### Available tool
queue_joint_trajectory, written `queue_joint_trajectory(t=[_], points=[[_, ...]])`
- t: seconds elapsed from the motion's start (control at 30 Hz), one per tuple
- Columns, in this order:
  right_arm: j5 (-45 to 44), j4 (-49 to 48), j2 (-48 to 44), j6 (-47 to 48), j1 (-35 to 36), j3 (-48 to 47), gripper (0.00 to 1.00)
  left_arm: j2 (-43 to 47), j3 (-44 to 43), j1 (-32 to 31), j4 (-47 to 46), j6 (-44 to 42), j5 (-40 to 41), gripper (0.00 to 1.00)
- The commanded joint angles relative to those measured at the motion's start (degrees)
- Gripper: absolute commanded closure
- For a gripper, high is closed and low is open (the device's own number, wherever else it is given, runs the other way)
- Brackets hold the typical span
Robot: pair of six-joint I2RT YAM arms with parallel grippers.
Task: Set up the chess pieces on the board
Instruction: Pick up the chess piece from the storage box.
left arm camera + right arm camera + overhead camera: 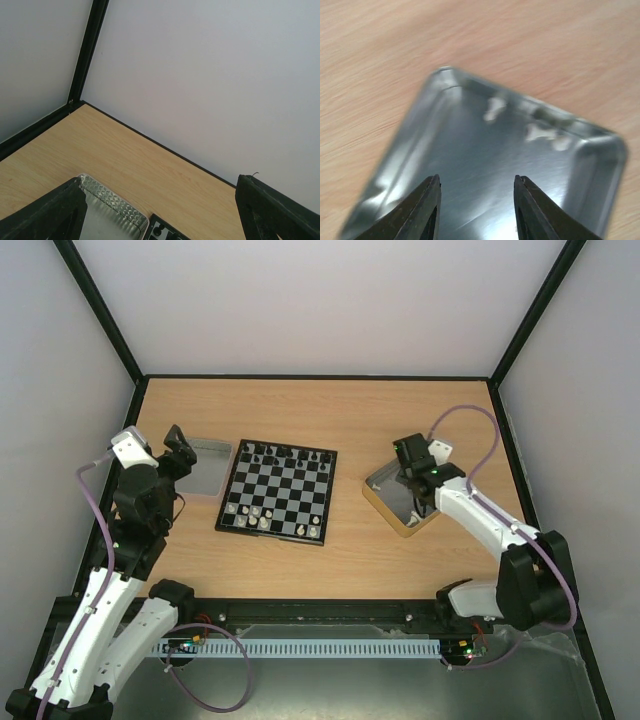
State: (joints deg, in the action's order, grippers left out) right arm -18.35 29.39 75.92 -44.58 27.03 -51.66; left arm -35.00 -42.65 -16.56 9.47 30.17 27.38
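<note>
The board lies mid-table with black pieces along its far row and several white chess pieces near its front left corner. A few more white pieces lie blurred against the far wall of the gold-sided tin. My right gripper is open and empty, hovering over the tin's shiny floor; in the top view it shows above the tin. My left gripper is open and empty, raised over the grey metal tray. The board's far corner shows in the left wrist view.
The grey tray's patterned rim shows in the left wrist view, beside bare wood and the enclosure's back wall. Black frame posts stand at the back corners. The tin sits right of the board, the tray left of it.
</note>
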Motion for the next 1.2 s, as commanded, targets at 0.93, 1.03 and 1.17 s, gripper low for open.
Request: queue_joint_trajectory(t=[0.93,1.03,1.17], points=[[-1.71,-22.56,26.27,-1.66,-13.29,-0.49,0.70,-0.17,0.78,0.39,-1.48,-0.15,0.31,0.17],[-2.76,-23.15,27.19,-1.87,-13.24,-0.34,0.76,-0.17,0.79,0.39,-1.48,-0.12,0.22,0.17],[-3.07,-23.23,27.48,-1.38,-13.28,-0.31,0.90,-0.15,0.78,0.39,-1.48,-0.11,0.22,0.17]])
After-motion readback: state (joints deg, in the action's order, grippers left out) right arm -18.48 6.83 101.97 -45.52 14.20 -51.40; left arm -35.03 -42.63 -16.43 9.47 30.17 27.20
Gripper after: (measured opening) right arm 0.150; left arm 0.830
